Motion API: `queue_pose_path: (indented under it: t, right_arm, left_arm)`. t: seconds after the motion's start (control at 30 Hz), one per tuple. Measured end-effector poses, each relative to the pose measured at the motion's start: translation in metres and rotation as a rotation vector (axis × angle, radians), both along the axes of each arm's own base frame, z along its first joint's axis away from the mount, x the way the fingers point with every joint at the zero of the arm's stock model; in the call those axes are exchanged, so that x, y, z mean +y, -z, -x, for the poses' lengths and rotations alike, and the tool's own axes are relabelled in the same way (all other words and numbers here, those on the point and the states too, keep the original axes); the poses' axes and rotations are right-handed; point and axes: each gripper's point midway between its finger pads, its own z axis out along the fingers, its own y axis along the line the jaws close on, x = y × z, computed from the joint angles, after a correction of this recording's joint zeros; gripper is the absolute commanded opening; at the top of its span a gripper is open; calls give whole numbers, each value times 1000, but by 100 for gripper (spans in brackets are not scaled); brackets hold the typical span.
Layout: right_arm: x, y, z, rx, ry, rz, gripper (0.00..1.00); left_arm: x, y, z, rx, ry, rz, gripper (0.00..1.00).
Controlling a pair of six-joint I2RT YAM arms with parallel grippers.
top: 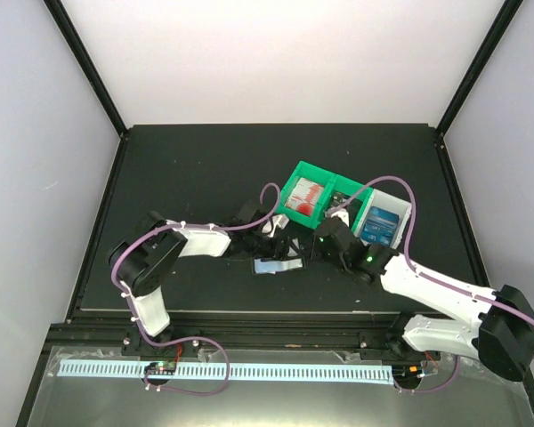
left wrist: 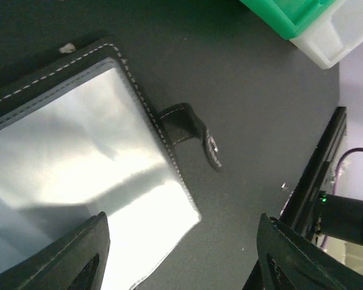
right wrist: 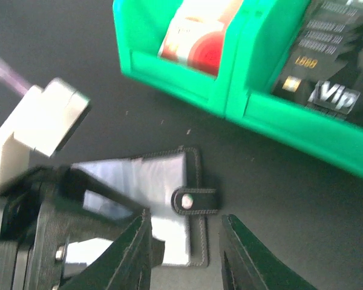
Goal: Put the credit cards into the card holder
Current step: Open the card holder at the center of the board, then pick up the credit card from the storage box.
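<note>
Below frame centre, we should steady the unfolded card holder (top: 274, 265) with our wide-spread left gripper (left wrist: 180, 263); our right gripper (right wrist: 184, 257), parted and empty, fetches credit cards (right wrist: 199, 43).

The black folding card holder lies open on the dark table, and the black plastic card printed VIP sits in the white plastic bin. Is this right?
One thing is wrong: the black plastic card printed VIP sits in the green plastic bin, as the right wrist view shows. The black folding card holder does lie open on the dark table.
</note>
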Motion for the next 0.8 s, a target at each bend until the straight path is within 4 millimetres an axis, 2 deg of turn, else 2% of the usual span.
queue_pose_path:
  t: [0.13, 0.23, 0.33, 0.57, 0.8]
  right_arm:
    - [-12, -19, -21, -39, 23, 50, 39]
    - [-25, -34, -45, -71, 17, 88, 39]
    - [-26, -44, -64, -84, -41, 124, 40]
    - [6, -57, -97, -101, -266, 177, 41]
    - [31, -44, -124, -64, -423, 259, 42]
  left_arm:
    - [9, -3, 1, -30, -4, -49, 65]
    - [14, -7, 1, -56, -5, -77, 62]
    - [19, -7, 1, -73, -7, -105, 59]
    - [24, -8, 0, -93, 0, -139, 53]
    - [30, -10, -5, -118, -26, -174, 52]
